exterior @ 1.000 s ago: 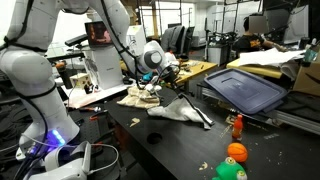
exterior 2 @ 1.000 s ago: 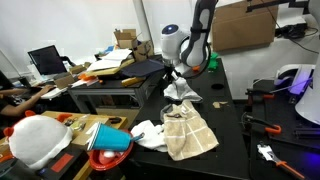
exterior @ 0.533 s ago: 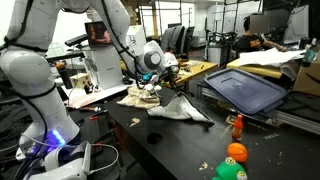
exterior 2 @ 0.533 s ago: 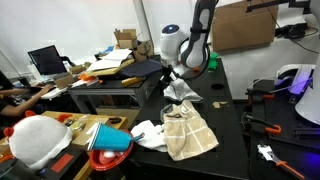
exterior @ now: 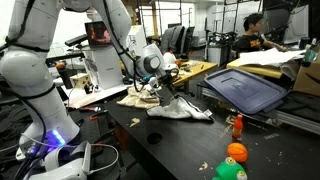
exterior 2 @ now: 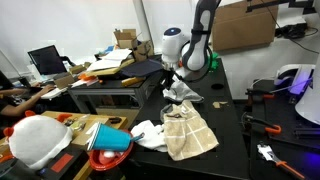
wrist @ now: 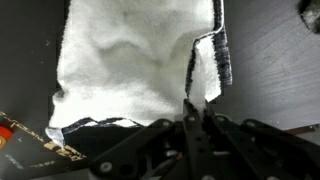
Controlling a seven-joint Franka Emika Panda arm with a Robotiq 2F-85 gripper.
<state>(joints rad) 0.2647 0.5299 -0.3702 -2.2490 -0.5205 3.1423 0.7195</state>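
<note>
so the gripper (wrist: 197,122) is pinched tight on the white towel (wrist: 130,60) at its hem, with the rest stretching away toward 12 o'clock in the wrist view

Bare tabletop (exterior 2: 228,105) lies open right of centre; white cloth (exterior 2: 181,93) and checked towel (exterior 2: 188,132) cover the middle, a blue cup and a red bowl block the left.

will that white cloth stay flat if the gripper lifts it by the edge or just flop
Probably floppy: the white cloth lies wrinkled, and its striped edge folds over beside the shut gripper. Likely light, since it drapes from that one pinched edge in an exterior view. Unlikely to roll.
</note>
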